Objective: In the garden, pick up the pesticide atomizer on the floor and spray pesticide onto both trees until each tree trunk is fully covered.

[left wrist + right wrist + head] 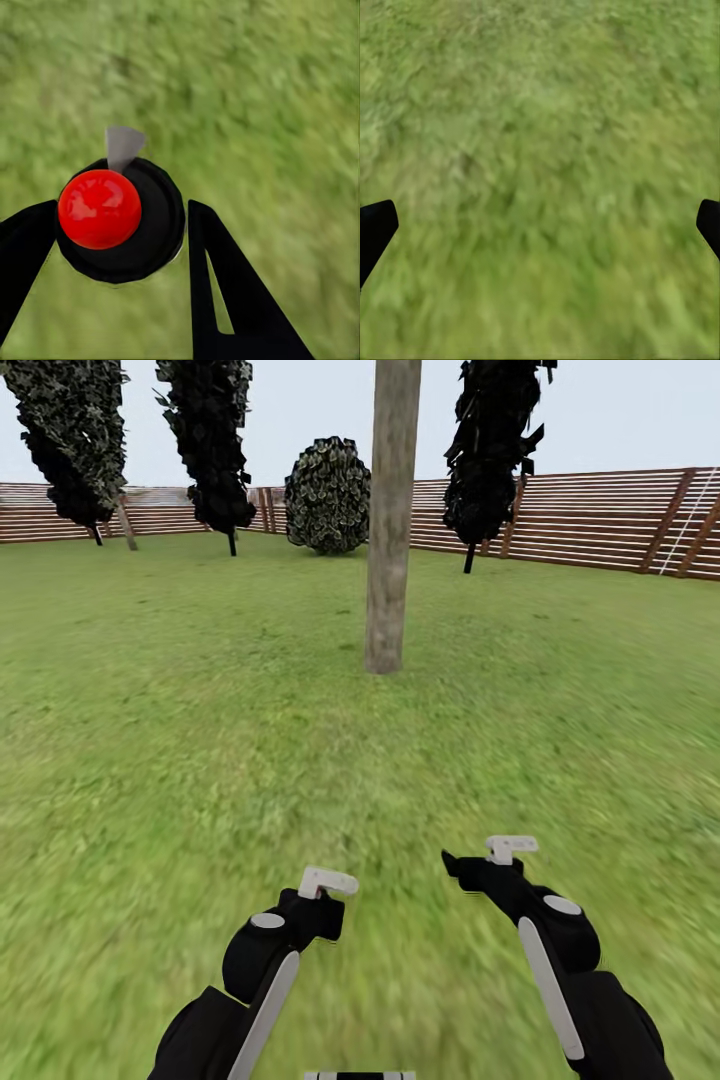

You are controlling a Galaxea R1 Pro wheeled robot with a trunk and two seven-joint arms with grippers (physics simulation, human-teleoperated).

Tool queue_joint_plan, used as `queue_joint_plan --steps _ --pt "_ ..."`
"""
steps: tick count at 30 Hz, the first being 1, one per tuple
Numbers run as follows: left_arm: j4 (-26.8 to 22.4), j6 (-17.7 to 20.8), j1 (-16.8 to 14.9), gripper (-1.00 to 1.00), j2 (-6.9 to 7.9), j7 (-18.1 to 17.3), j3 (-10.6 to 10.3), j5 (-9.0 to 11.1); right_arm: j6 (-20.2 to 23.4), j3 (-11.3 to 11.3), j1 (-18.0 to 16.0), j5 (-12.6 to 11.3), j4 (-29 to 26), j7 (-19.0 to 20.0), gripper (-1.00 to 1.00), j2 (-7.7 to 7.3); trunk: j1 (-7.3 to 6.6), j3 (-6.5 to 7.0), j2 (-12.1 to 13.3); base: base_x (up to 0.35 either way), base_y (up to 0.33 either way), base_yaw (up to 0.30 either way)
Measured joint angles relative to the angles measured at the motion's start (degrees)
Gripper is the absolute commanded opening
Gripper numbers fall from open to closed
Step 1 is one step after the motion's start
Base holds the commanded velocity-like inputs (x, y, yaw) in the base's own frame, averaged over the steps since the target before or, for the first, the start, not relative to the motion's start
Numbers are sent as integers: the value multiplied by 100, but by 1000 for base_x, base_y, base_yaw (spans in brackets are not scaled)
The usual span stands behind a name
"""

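The left gripper [120,232] clamps the pesticide atomizer [120,217], small, rigid and light, best held round its black body. The right gripper [540,225] hangs wide, empty. Ahead stands the tree trunk [392,520].

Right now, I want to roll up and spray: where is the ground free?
Bare lawn from the left pincer, holding the pesticide atomizer, and right pincer to the tree trunk, and both sides of it. Crowded only along the fence: dark trees, a bush.
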Motion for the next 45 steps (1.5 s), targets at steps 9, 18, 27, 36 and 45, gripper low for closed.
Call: queue_joint_plan --steps 9,18,27,36,45 --pt "1 -6 -1 -100 0 -2 -6 -1 10 -14 -2 2 -1 17 100 -1 0 7 0 335 0 -165" --pt "0 -6 0 -100 0 -2 -9 0 10 -15 -11 6 0 18 100 0 0 47 0 335 0 -90" --pt "1 -6 0 -100 0 -2 -9 0 10 -29 -24 12 -1 18 100 0 0 66 0 335 0 -51" --pt "1 -6 -1 -100 -5 -1 -9 0 10 -45 -23 12 -1 18 100 0 0 83 0 335 0 -61" --pt "0 -6 0 -100 -7 -2 -9 0 10 -47 -26 10 -2 18 100 0 0 91 0 335 0 -148"
